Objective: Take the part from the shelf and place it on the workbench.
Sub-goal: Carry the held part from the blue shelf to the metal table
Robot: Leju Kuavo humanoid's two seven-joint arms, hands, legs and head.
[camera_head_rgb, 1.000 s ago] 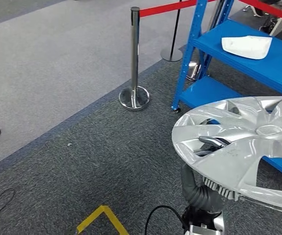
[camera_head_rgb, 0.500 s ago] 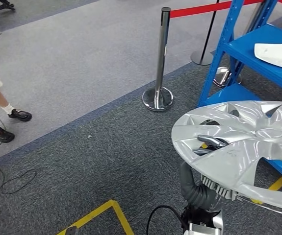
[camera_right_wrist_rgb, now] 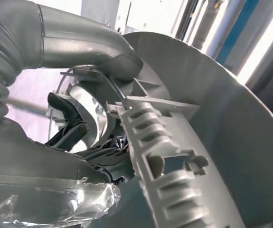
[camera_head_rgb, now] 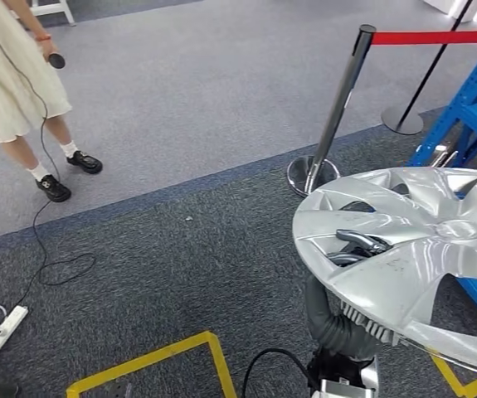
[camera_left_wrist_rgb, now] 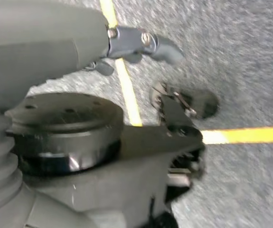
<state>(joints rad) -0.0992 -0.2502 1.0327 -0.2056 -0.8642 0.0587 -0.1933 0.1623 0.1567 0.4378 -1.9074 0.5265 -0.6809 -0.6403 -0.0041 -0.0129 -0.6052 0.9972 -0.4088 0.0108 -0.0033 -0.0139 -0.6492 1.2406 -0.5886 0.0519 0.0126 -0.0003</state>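
Hubcap (camera_head_rgb: 411, 249), your glossy silver spoked disc, sits gripped by the right hand (camera_head_rgb: 354, 245) through a slot; left hand (camera_left_wrist_rgb: 156, 47) hangs released over carpet.

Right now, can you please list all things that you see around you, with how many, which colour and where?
Wheel cover: one, silver, held up at the right of the head view.
Shelf: one, blue, far right, behind the wheel cover.
Barrier post: one, chrome, leaning in the picture, on a round base near the carpet edge.
Barrier belt: one, red, running from the post top to the right.
Floor tape: yellow lines on the dark carpet.
Power strip: one, white, on the floor at the far left, with a cable.
Person: one, pale dress, black shoes, standing far left.
Right hand: grips the wheel cover through an opening.
Left hand: holds nothing, above the floor.
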